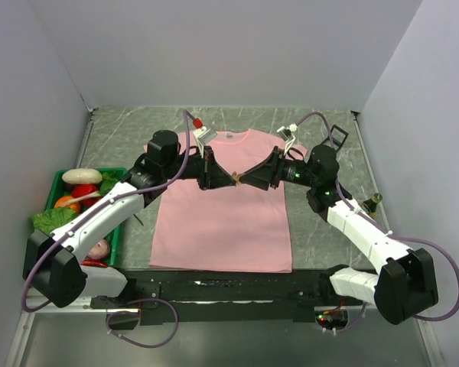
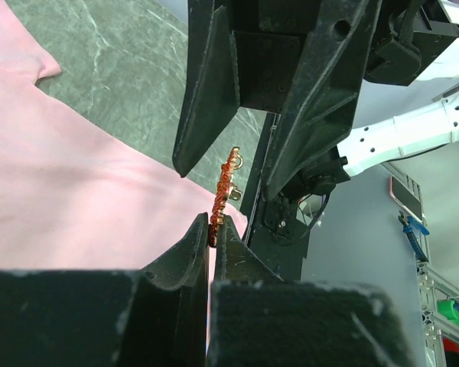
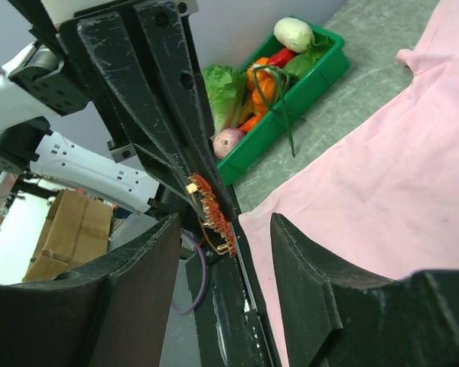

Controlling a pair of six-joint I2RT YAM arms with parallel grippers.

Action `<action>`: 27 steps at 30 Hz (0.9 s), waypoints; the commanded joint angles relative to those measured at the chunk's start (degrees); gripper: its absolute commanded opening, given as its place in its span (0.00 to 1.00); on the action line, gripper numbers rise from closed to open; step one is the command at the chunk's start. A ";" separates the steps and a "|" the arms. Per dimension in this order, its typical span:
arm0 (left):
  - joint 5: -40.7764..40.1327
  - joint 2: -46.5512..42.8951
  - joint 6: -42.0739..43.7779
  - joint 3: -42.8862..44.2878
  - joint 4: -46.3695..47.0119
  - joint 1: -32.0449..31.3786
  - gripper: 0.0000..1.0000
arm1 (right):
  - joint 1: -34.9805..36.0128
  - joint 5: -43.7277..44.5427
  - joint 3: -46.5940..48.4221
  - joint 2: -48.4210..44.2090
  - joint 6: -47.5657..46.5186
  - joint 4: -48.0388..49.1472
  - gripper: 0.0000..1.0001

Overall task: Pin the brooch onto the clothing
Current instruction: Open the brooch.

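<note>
**Top external view.** Both arms meet tip to tip above the chest of the plain light pink short-sleeved T-shirt (image 1: 222,229), which lies flat on the grey-green marbled counter (image 1: 122,130). The tiny orange-red jagged-edged brooch (image 1: 236,180) is held in the air between the tips, not on the cloth. Risk: if it slips here it drops onto loose fabric, where so small a pin would be awkward to recover.

**Left wrist view.** The left jaws are closed on the brooch's lower edge only. The right jaws stand apart on either side of it, touching nothing. Risk: in my judgement, so thin a hold could let the pin twist or pop free when the right jaws close.

**Right wrist view.** The right jaws gape wide, with the brooch just beyond them. Risk: the soft shirt may bunch under pin pressure.

A green plastic bin of vegetables (image 3: 314,88) sits on the left of the counter. Pale plain walls (image 1: 214,46) enclose three sides.
</note>
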 commanded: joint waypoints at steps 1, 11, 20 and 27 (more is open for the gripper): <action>0.52 -0.23 -0.40 0.18 2.29 0.39 0.01 | 0.52 -1.11 0.05 -0.80 -0.56 3.48 0.56; 0.00 -0.05 0.13 0.53 1.67 0.47 0.01 | 0.78 -1.28 0.14 -0.01 -0.57 3.56 0.50; 0.17 -0.14 0.13 0.53 1.68 0.48 0.01 | 1.57 -1.11 0.40 0.60 -0.83 3.38 0.48; 0.26 -0.05 0.13 0.53 1.67 0.47 0.01 | 1.75 -0.58 0.31 0.52 -1.09 3.03 0.44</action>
